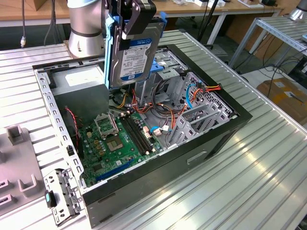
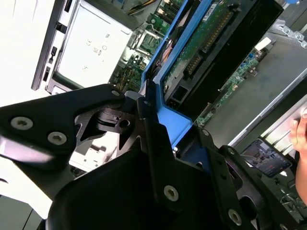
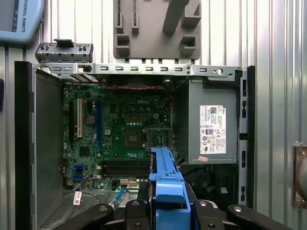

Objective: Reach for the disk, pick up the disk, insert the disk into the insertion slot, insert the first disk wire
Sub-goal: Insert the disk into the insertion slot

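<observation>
My gripper (image 1: 130, 21) is shut on the disk (image 1: 132, 52) and holds it on edge, label facing the exterior view, above the open computer case (image 1: 225, 129). The disk's dark body sits in a bright blue carrier (image 3: 165, 184). In the second wrist view the disk's circuit-board underside (image 2: 211, 43) runs away from the black fingers (image 2: 153, 139). The insertion slot (image 1: 199, 115), a low grey perforated drive cage, lies inside the case below the disk and toward the exterior view's right. Orange, red and blue wires (image 1: 192, 91) lie loose beside the cage.
Inside the case are the green motherboard (image 1: 120, 139), the grey power supply (image 3: 211, 124) and a taller cage with a blue cap (image 1: 160, 72). A grey fixture plate (image 1: 19, 163) and a loose metal bracket (image 1: 62, 194) lie on the ribbed table. A person's hand (image 2: 300, 134) shows in the second wrist view.
</observation>
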